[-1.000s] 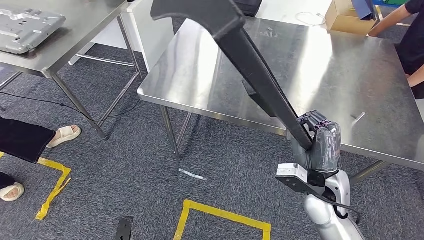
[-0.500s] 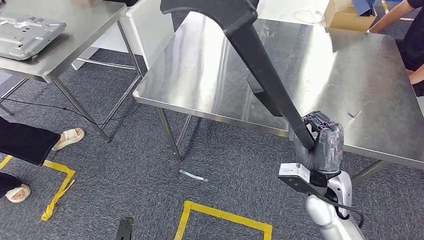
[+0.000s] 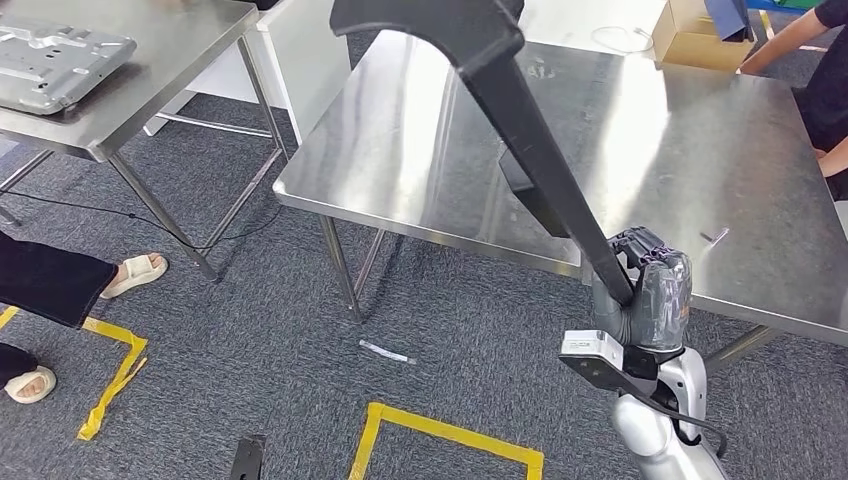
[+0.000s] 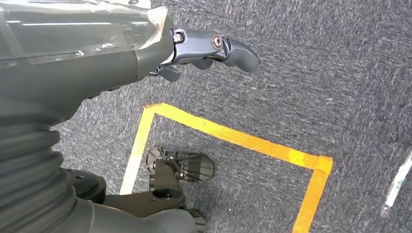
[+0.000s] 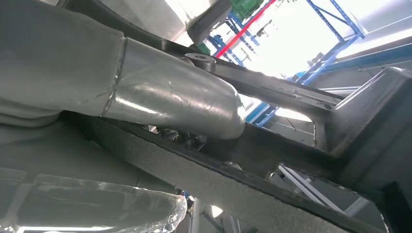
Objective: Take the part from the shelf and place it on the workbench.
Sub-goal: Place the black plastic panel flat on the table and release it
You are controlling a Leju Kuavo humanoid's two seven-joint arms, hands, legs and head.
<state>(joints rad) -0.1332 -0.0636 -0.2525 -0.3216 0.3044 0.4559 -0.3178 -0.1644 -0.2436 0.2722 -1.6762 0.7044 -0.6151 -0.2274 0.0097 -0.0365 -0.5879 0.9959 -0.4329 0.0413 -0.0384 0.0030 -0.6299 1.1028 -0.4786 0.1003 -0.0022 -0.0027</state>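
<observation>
The long black part (image 3: 520,130) sits clamped at its lower end in the right hand (image 3: 640,295), slanting up over the steel workbench (image 3: 700,150). Over the last second the hand has barely moved at the near edge, and nothing shows that the set-down is close. The left hand (image 4: 209,48) hangs over the carpet, fingers loosely apart, holding nothing

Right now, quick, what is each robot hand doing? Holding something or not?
Left hand: holding nothing, fingers loosely curled over the carpet; it is open.
Right hand: closed around the long black part.
</observation>
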